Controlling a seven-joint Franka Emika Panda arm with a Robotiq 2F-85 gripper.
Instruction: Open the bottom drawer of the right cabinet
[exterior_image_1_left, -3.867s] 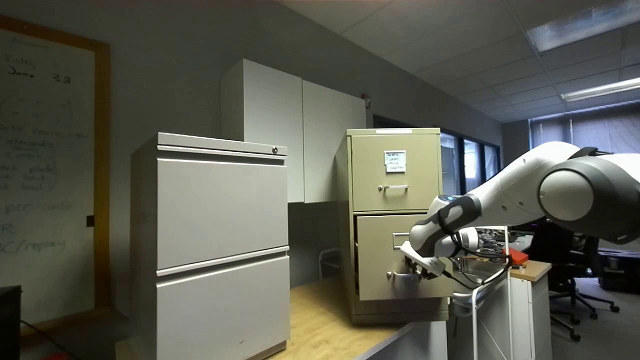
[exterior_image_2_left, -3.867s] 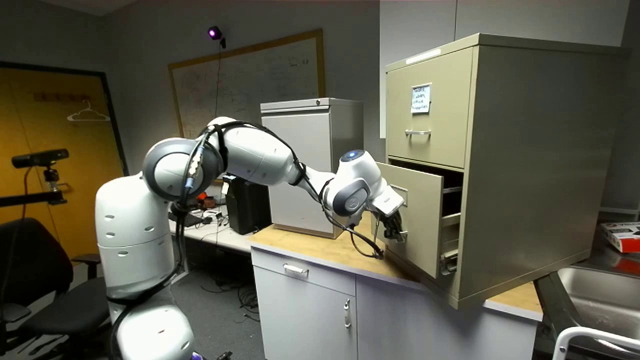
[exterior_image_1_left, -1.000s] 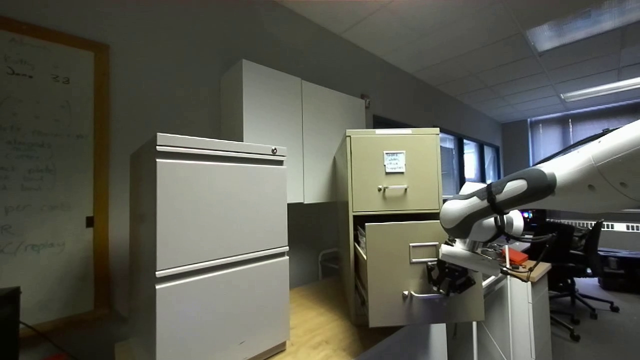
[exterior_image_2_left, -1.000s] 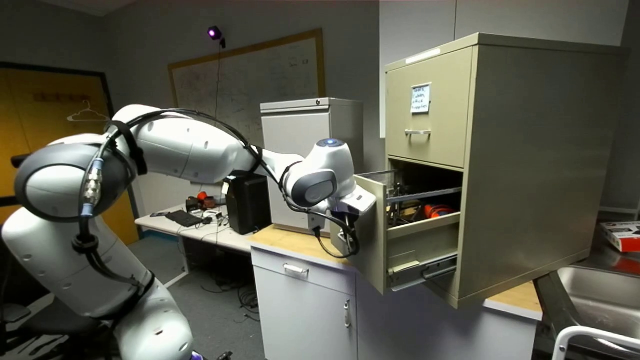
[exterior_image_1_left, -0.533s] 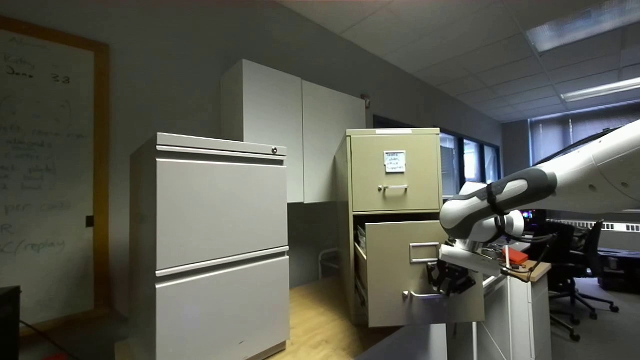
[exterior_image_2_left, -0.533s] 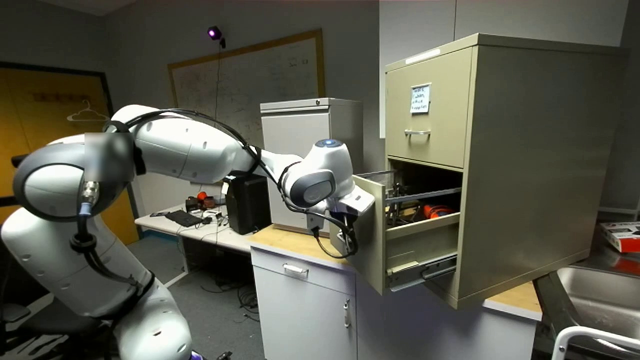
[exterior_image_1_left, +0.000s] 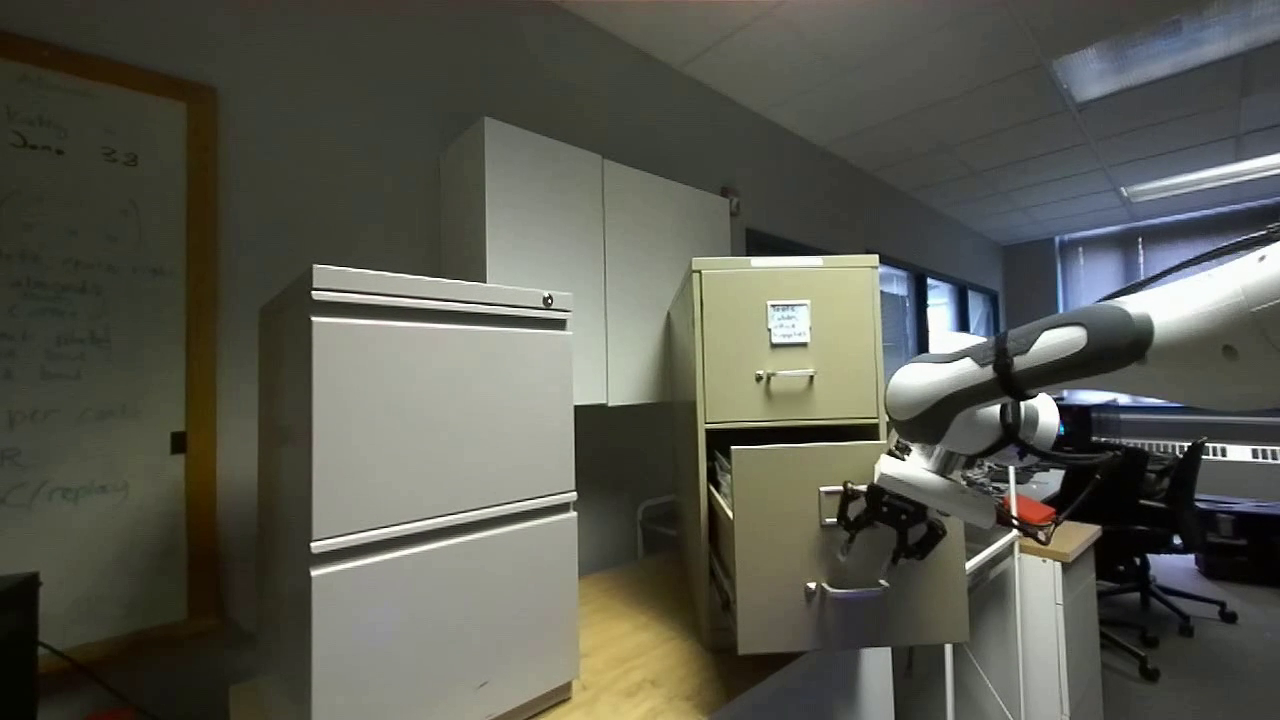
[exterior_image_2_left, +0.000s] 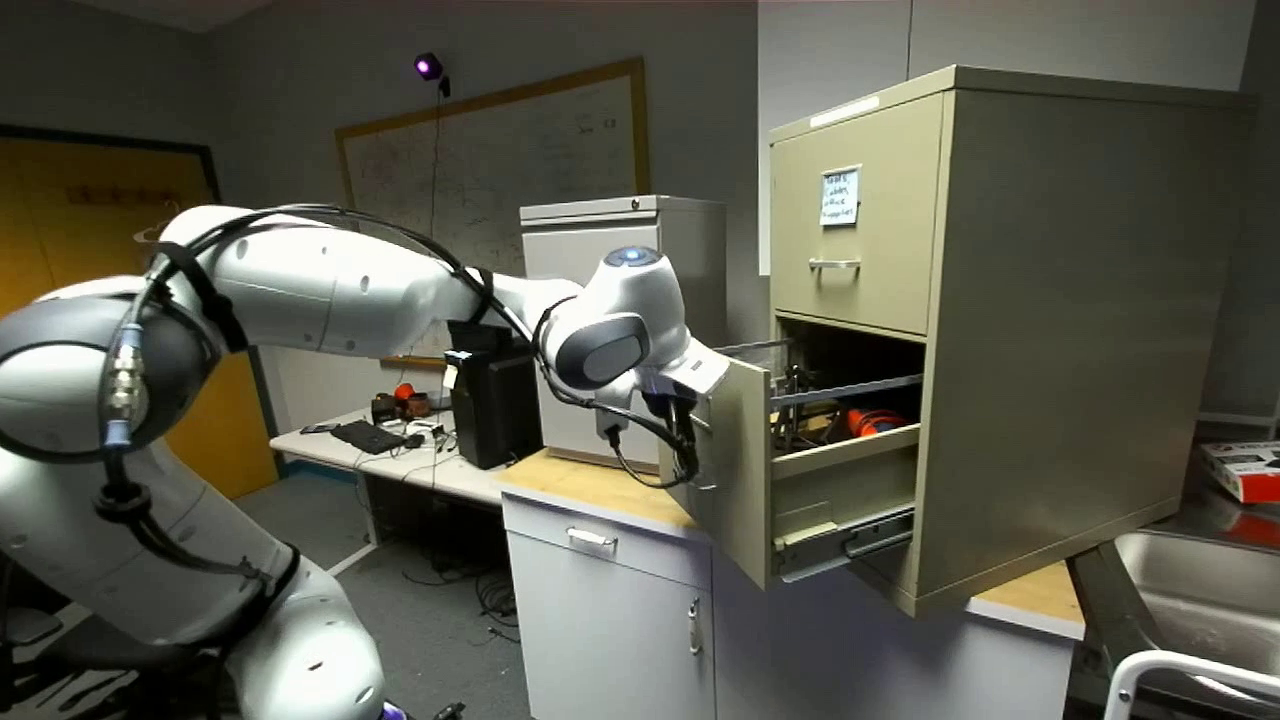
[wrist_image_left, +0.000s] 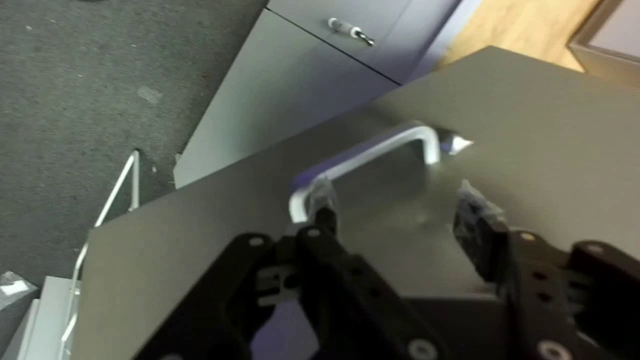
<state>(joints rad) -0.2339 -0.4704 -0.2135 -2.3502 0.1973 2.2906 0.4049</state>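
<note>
The right cabinet (exterior_image_1_left: 735, 340) is the beige filing cabinet, seen in both exterior views (exterior_image_2_left: 1080, 330). Its bottom drawer (exterior_image_1_left: 780, 550) stands pulled well out, and an orange item (exterior_image_2_left: 872, 421) shows inside it. On the drawer front (exterior_image_2_left: 745, 480) is a silver bar handle (exterior_image_1_left: 852, 592). My gripper (exterior_image_1_left: 870, 553) is open just above that handle, its jaws spread apart with nothing between them. In the wrist view the gripper (wrist_image_left: 393, 187) faces the drawer front; its left fingertip (wrist_image_left: 321, 195) overlaps one end of the handle (wrist_image_left: 370, 156), and contact there cannot be made out.
A light-grey two-drawer cabinet (exterior_image_1_left: 445, 430) stands on the wooden counter (exterior_image_1_left: 640, 630), beside the beige one. A metal sink (exterior_image_2_left: 1200, 590) and a white tubular frame (exterior_image_2_left: 1190, 665) lie on the far side of the beige cabinet. A desk (exterior_image_2_left: 400, 455) with electronics is behind the arm.
Over the last few seconds the bottom drawer slid much further out with my gripper at its handle. Within the last half second the jaws spread and rose off the handle; the drawer stayed put.
</note>
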